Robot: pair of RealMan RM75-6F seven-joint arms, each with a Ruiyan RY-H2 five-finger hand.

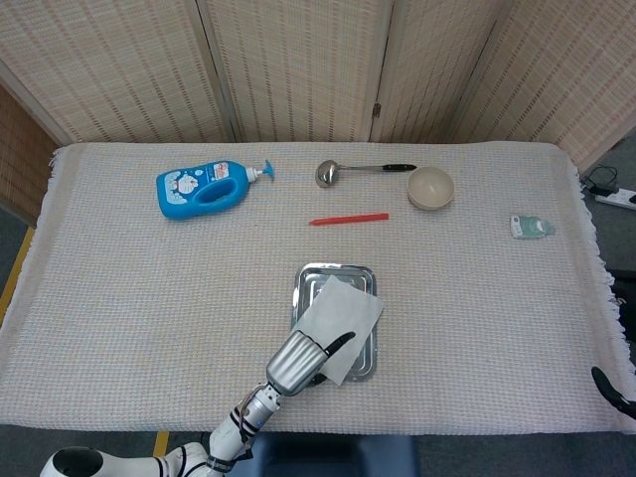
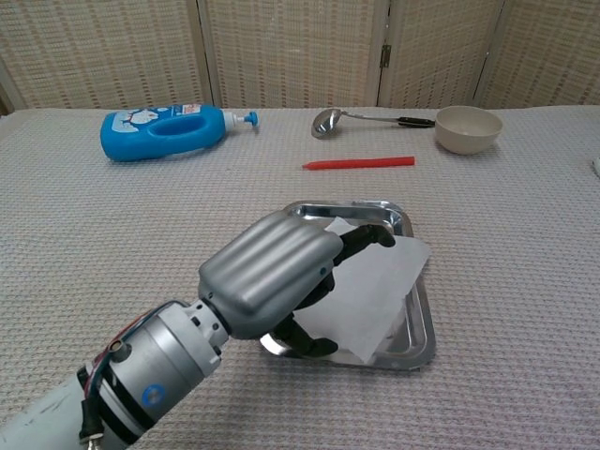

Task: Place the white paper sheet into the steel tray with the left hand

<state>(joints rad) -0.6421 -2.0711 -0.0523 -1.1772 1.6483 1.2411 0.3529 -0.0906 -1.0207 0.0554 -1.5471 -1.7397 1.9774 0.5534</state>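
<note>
On the cloth-covered table (image 1: 119, 328) before woven screens, we are seeing one steel tray (image 2: 410, 336) near the front edge, one white paper sheet (image 2: 375, 286) lying in it, overhanging its right rim. Our left hand (image 2: 277, 272) is reaching over the tray's near-left corner, fingers (image 2: 361, 239) extended onto the sheet, thumb at its near-left edge; whether it is actually gripping, we cannot tell. One empty bowl (image 1: 430, 187) is sitting toward the back edge.
</note>
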